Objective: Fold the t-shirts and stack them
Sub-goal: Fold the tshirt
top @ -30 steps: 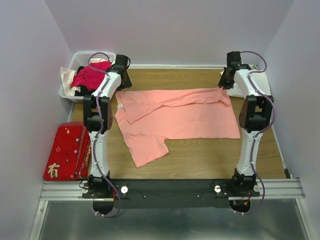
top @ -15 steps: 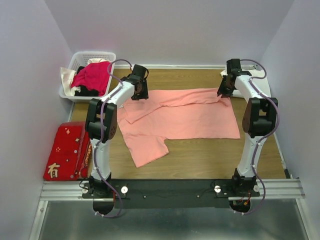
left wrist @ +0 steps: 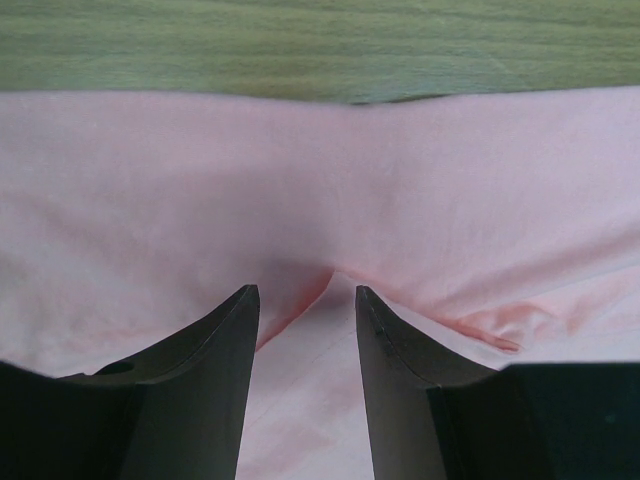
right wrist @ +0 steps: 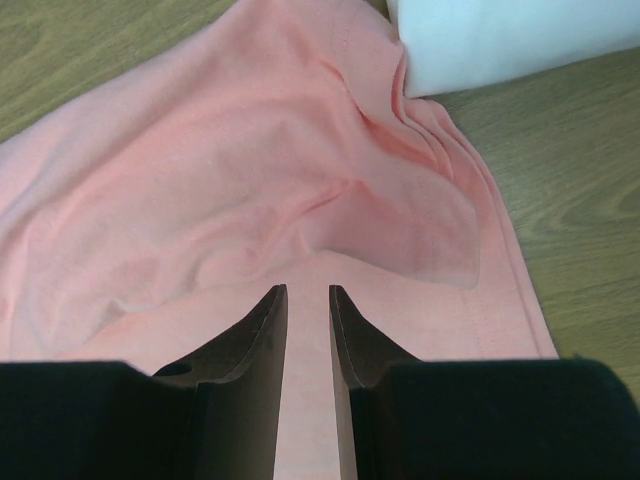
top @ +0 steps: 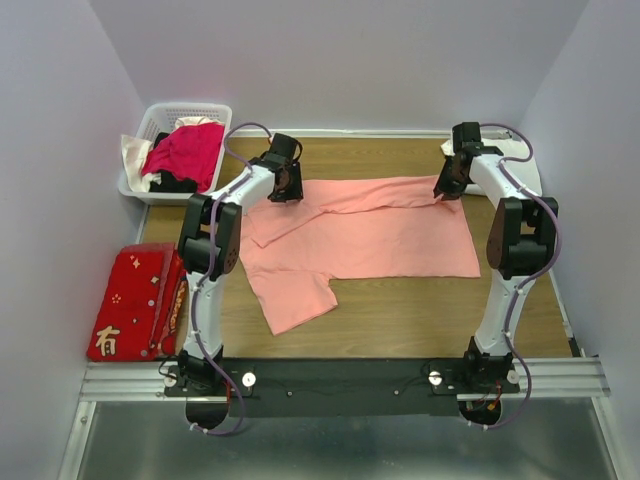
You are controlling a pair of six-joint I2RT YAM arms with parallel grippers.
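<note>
Top external view: the salmon-pink t-shirt [top: 370, 235] lies spread across the middle of the wooden table [top: 400, 310]. Its far edge is folded over toward me into a long band, and one sleeve sticks out at the near left. I've got both arms reaching to that far band, the left gripper [top: 287, 186] at its left end and the right gripper [top: 447, 187] at its right end.

On the left wrist camera, the fingers stand clearly apart. The fold's edge puckers up right between the tips, with a lighter layer of shirt below. I read that hand as released.

On the right wrist camera, the fingers are only a narrow slit apart and the folded cloth bunches at their tips. I can't tell whether they are pinching it.

The white t-shirt [right wrist: 500, 40] sits folded just beyond that corner, touching the pink one.

Off to the left, a white basket [top: 190, 108] holds a crimson garment [top: 188, 150], and a red cloth with gold characters [top: 130, 300] lies nearer me.
</note>
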